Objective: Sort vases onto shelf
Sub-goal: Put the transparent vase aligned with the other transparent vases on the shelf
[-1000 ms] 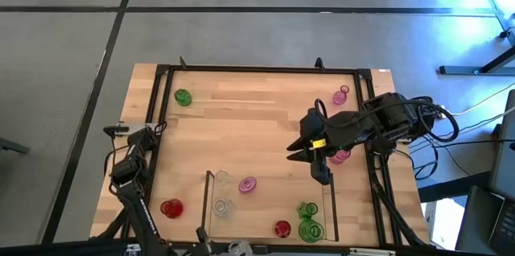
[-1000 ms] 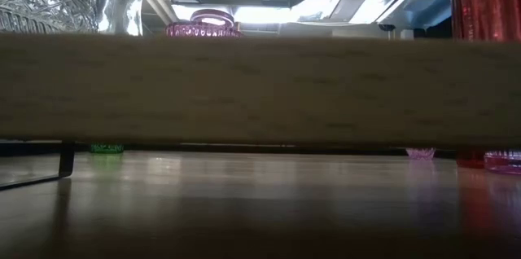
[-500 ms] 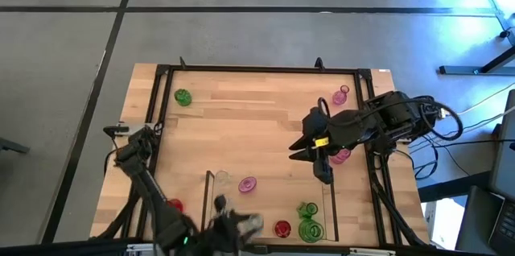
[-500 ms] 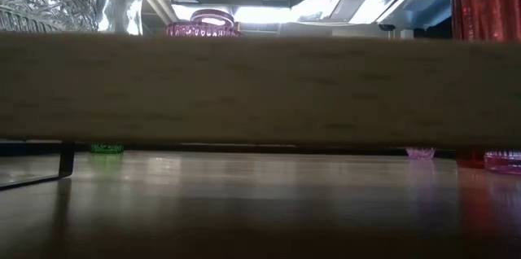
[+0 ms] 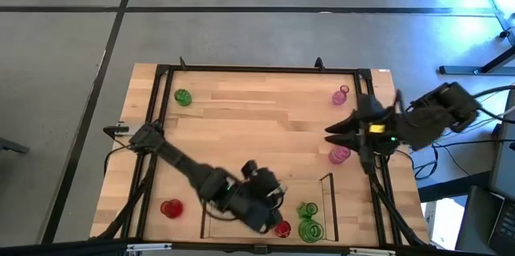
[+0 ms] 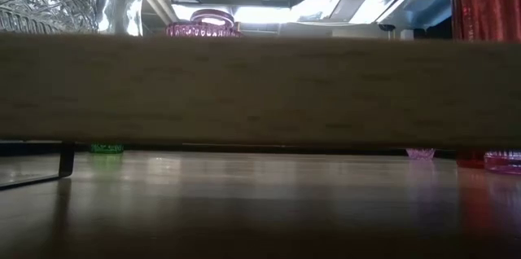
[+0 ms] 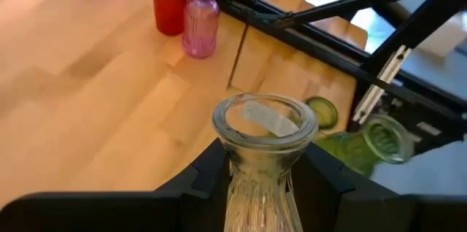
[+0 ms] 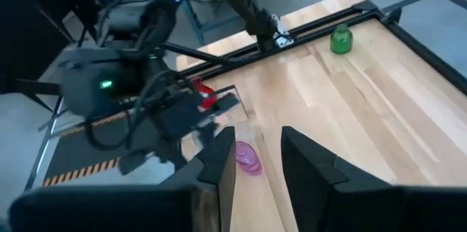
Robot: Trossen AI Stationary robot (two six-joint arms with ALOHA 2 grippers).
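My left gripper [image 5: 272, 200] hangs over the shelf [image 5: 330, 200] near the table's front edge, shut on a clear ribbed vase [image 7: 264, 126]. Two green vases [image 5: 308, 220] and a red vase [image 5: 282, 229] stand on the shelf's floor just beyond it. My right gripper [image 5: 331, 133] is at the table's right side, open with nothing between its fingers. A pink vase [image 5: 339, 154] stands on the table below it and another shows through the gap in the right wrist view [image 8: 248, 157]. My left gripper pinches the clear vase by its neck [image 7: 259, 177], just under the flared mouth, with one finger on each side. The vase stands upright between the fingers. Its body and base lie below the picture's edge.
A green vase [image 5: 183, 97] stands at the far left. A narrow pink vase [image 5: 341, 95] is at the far right, and a red vase [image 5: 170, 208] sits near the left front outside the shelf. A black frame [image 5: 257, 69] rims the tabletop. The middle of the table is bare wood.
My left gripper has swung from the table's front edge back over the shelf, carrying the clear vase and turning as it went. My right gripper has drawn back toward the table's right edge, off the pink vase, which stays on the table.
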